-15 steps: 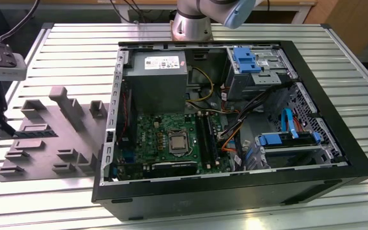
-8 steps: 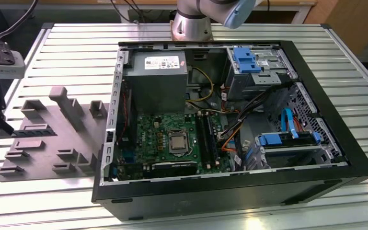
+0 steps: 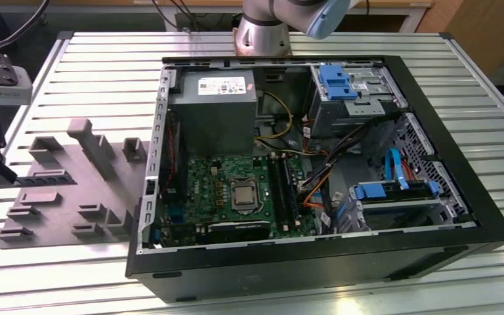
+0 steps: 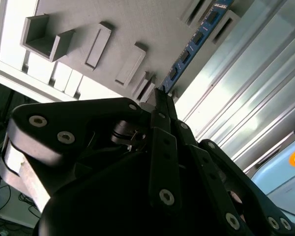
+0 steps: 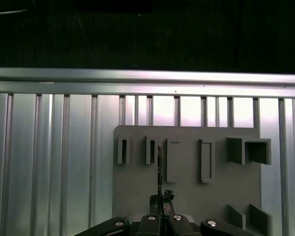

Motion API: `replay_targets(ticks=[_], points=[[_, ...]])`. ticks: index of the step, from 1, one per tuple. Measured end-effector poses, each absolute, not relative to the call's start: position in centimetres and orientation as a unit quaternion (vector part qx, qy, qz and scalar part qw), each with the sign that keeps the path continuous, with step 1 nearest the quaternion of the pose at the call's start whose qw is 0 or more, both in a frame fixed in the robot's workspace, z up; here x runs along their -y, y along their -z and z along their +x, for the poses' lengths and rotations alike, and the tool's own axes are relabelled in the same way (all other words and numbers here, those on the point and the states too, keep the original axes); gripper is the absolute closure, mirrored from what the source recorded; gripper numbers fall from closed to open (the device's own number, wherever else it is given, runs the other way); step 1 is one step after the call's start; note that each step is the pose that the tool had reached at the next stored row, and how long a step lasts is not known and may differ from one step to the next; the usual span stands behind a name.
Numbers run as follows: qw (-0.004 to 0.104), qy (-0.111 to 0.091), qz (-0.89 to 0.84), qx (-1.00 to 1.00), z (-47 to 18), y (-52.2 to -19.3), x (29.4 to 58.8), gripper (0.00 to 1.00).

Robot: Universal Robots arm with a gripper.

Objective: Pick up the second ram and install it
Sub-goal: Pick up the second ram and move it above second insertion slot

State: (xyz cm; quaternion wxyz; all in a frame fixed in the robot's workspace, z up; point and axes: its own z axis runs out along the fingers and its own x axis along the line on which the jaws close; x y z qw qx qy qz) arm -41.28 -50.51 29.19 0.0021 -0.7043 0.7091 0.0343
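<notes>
Holder (image 3: 60, 197) at exterior view's left, beside PC case (image 3: 322, 275); second wrist view: gripper (image 4: 160, 94) clenched on end of second ram (image 4: 191, 46), at holder, seated or lifted unclear; first wrist view: ram edge-on; judged light, stiff, fragile; grip edges, not chips.
</notes>
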Motion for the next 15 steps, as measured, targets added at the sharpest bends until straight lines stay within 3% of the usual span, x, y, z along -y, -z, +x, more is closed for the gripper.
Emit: replay_targets(ticks=[15], points=[[0.003,-0.035,-0.704,-0.709,-41.28,-30.02,50.51,0.89]])
